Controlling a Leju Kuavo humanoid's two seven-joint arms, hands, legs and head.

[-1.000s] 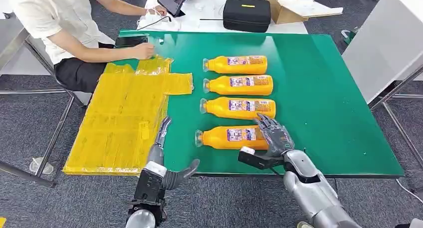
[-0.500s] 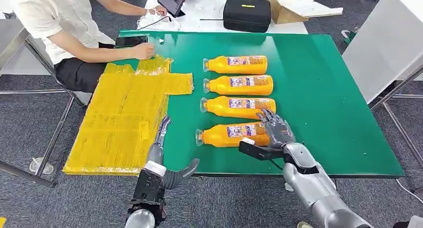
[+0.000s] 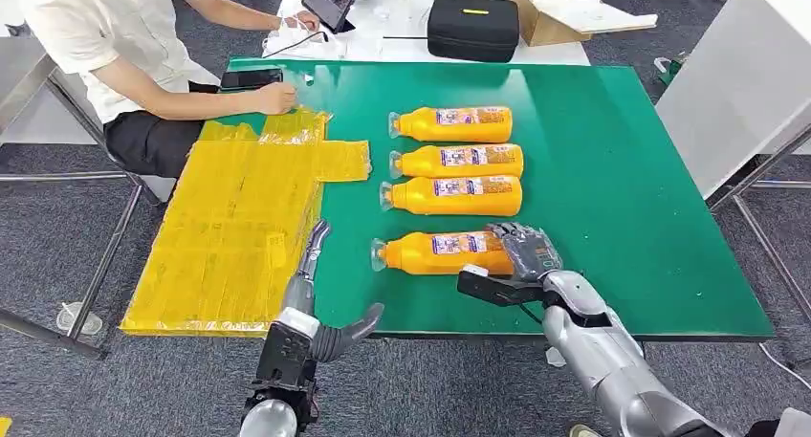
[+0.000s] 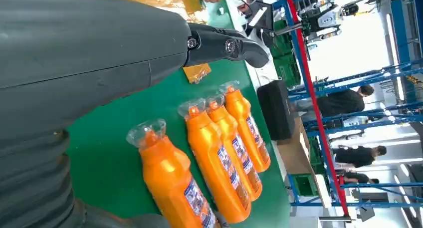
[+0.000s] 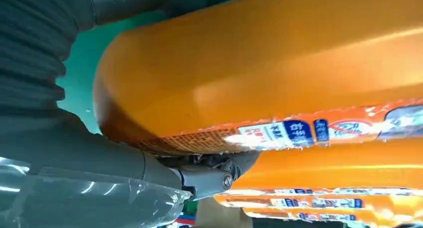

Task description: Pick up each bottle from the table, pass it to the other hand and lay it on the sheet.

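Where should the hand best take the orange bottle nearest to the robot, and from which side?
Probably the wide labelled body near the base of the nearest orange plastic bottle, approached from the robot's right, where the right hand already wraps it. It lies on its side, with its narrow clear-capped neck pointing towards the yellow sheet.

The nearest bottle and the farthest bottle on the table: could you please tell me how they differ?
The nearest bottle has the right robot hand around its base; the farthest bottle lies untouched. The nearest sits apart from the row; the farthest lies close beside its neighbour. Both are orange, labelled, on their sides, caps toward the sheet.
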